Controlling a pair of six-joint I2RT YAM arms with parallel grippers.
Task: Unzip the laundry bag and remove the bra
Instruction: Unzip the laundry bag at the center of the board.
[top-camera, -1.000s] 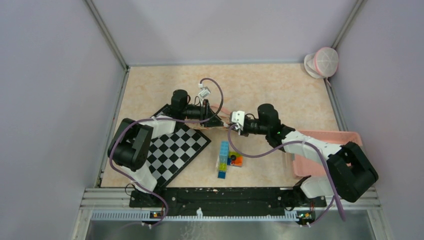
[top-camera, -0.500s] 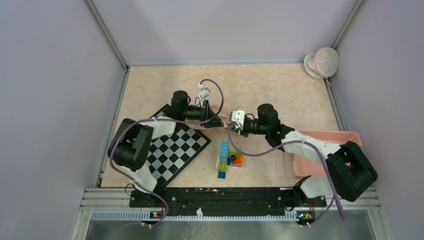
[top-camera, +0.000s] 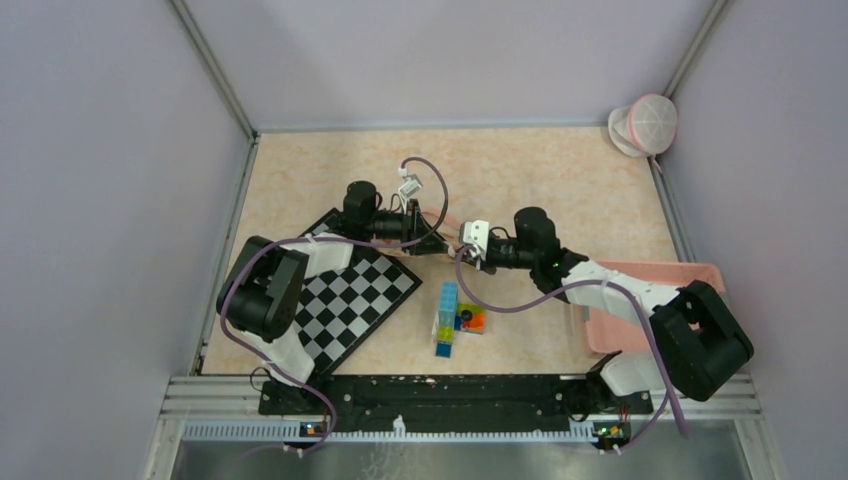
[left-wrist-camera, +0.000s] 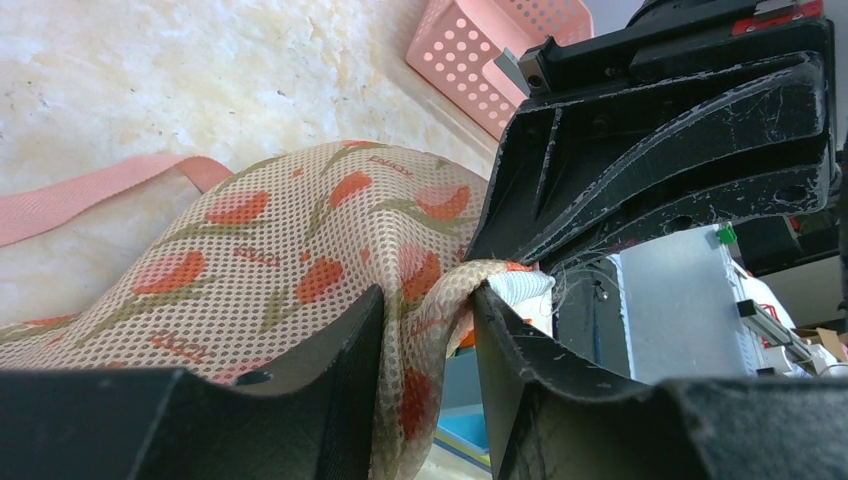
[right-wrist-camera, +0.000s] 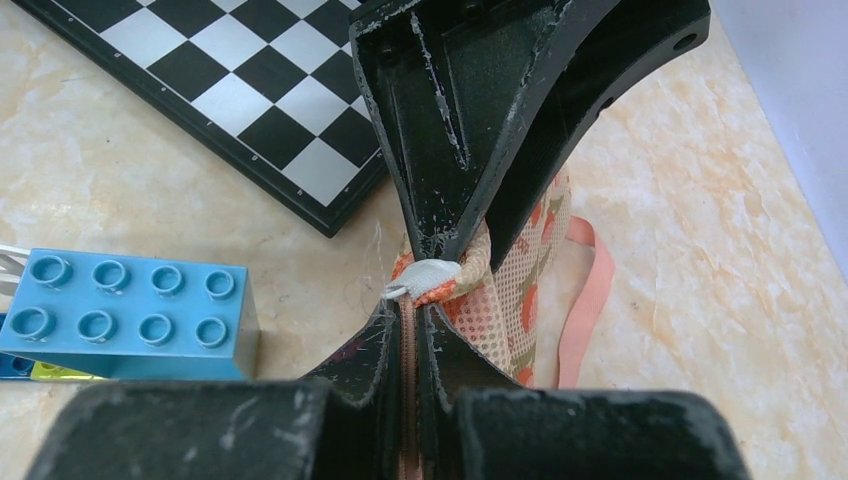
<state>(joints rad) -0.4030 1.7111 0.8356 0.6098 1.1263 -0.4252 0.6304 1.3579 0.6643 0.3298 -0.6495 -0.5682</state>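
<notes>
The laundry bag is beige mesh with an orange tulip print and lies between the two grippers at mid table. My left gripper is part open with a raised fold of the mesh between its fingers. My right gripper faces it, shut on the bag's pinkish zipper edge just below a white fabric tab. In the top view the left gripper and right gripper nearly touch tip to tip and hide most of the bag. A pink strap trails from the bag across the table. The bra is hidden.
A chessboard lies under the left arm. Blue, yellow and orange toy bricks sit just in front of the grippers. A pink perforated basket stands at the right, and a round white and pink item in the far right corner.
</notes>
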